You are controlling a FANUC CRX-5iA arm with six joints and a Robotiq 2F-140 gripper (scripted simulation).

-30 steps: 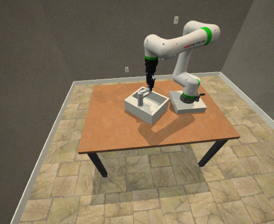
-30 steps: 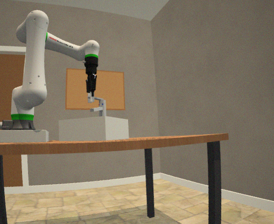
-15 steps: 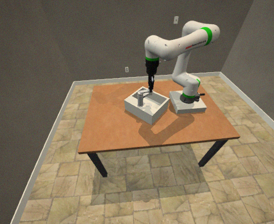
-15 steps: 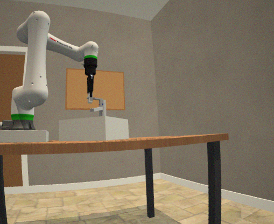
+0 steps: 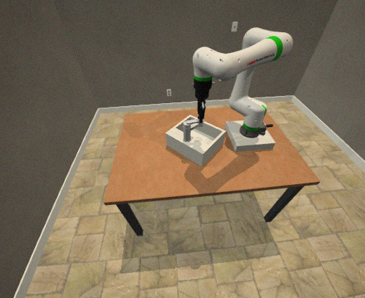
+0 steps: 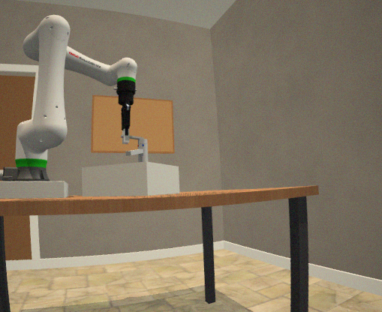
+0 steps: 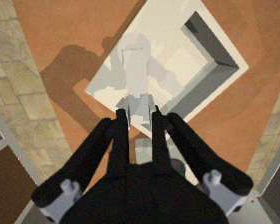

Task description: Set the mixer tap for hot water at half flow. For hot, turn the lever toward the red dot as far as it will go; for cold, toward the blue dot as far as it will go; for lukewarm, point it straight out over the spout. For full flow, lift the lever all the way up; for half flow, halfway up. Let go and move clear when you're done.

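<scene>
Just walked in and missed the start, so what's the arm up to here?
The white arm reaches down over the sink block on the table, its gripper shut on the free end of the mixer tap's lever. The lever sits raised above the spout. The frames don't settle how far it is turned.
</scene>
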